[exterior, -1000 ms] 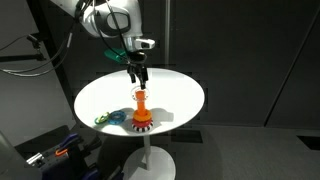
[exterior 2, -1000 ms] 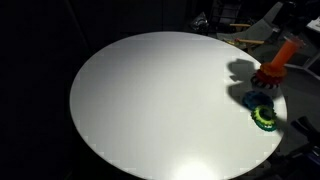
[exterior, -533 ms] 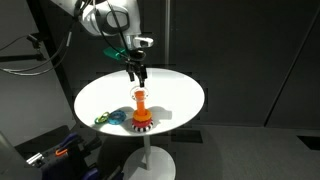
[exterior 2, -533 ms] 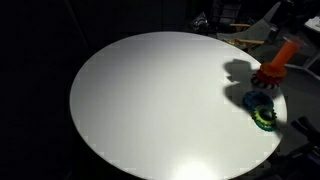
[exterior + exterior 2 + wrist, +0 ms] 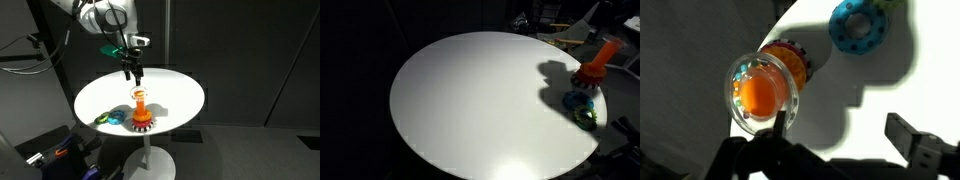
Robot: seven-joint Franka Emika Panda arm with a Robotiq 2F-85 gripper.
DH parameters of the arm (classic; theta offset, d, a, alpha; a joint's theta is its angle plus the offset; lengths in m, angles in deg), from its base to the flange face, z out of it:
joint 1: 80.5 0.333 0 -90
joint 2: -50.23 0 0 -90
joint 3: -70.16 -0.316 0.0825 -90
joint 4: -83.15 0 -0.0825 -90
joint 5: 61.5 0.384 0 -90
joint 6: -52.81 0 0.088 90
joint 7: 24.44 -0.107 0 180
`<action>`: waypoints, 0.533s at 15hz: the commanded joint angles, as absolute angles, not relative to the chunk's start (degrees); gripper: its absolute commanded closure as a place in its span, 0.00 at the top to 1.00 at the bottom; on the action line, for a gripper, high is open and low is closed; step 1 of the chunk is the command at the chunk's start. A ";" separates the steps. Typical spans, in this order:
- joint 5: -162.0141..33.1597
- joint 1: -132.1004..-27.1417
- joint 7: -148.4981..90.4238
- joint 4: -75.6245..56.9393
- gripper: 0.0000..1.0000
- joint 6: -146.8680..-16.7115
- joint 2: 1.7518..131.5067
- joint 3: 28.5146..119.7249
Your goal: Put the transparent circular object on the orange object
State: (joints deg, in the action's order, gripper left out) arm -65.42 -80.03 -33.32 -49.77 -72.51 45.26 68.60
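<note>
Hanging wide open, my pincer (image 5: pixel 840 135) holds nothing. Just below my fingertips, the transparent circular object (image 5: pixel 736 88) sits ringed around the orange object (image 5: pixel 758 96), above its red toothed base (image 5: pixel 800 62). Farther off lies a blue ring (image 5: pixel 855 25).

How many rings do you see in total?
3. The clear transparent ring circles the top of the orange peg; the blue-teal ring and the green ring lie side by side on the white table beside it.
</note>
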 commanded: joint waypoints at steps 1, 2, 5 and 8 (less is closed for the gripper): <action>-64.87 -79.66 -33.77 -48.60 1.00 -69.45 44.66 68.33; -64.90 -79.63 -33.80 -48.66 1.00 -69.11 44.48 68.29; -64.93 -79.59 -33.79 -48.59 1.00 -68.40 44.22 68.27; -65.30 -79.61 -34.13 -48.74 1.00 -68.29 44.19 68.21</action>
State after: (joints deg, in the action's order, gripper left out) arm -65.41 -79.72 -33.32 -49.43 -70.30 45.02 68.34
